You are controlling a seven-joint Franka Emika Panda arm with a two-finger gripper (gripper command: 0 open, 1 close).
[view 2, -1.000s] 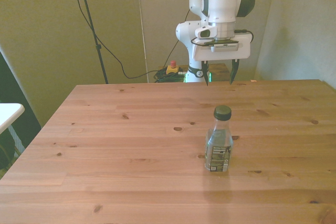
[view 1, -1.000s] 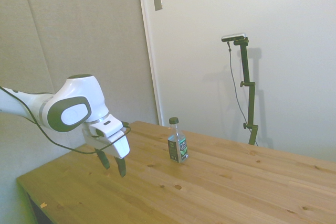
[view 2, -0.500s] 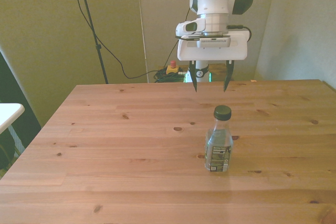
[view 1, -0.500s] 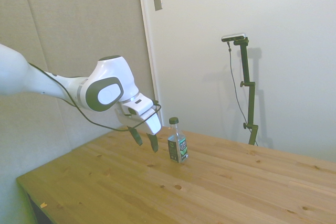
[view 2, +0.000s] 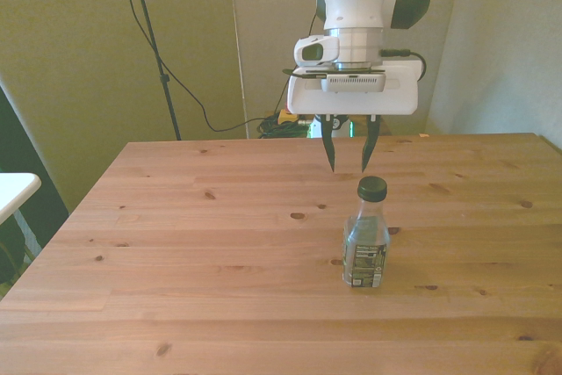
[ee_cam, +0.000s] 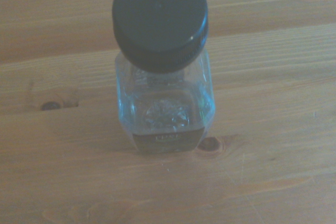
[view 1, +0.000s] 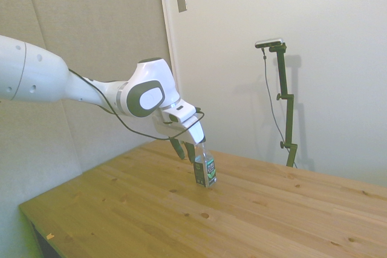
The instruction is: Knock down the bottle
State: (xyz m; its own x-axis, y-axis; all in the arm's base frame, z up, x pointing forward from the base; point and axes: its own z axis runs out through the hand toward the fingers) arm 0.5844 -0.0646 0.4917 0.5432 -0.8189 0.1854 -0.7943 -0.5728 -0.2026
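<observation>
Bottle upright below parted jaws.

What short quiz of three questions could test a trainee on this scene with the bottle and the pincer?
1. True or false: the bottle lies on its side on the table.
2. The pincer is: A) shut on the cap, B) open and just above and behind the cap, C) resting on the wood.
3. Fill in: the bottle's cap is ____ in colour.

Key: 1 false, the bottle stands upright. 2 B, in the front view the fingers are apart and clasp nothing. 3 dark.
</observation>
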